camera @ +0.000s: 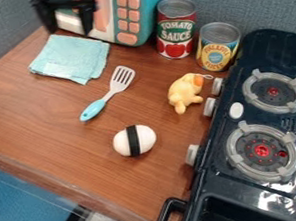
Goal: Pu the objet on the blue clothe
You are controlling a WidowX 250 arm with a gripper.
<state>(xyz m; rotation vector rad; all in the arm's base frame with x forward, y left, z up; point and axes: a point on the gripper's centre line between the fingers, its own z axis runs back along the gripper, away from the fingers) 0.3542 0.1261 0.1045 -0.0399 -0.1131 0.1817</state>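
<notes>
At the upper left hangs the black gripper (69, 29), its two fingers apart with nothing held between them. It is in front of the toy microwave's left part and just above the back edge of the light blue cloth in the view. The folded cloth (71, 58) lies on the wooden counter. A white rounded object with a black band (122, 143) rests near the counter's middle. Between it and the cloth lies a spatula (111, 90) with a light blue handle and slotted head. A small yellow plush toy (182, 94) is beside the stove knobs.
A teal toy microwave (154, 11) stands at the back. Right of it are a tomato sauce can (176, 46) and a yellow can (215, 54). The dark toy stove (239, 103) takes up the right side. The counter's front edge (72, 189) runs across the lower left.
</notes>
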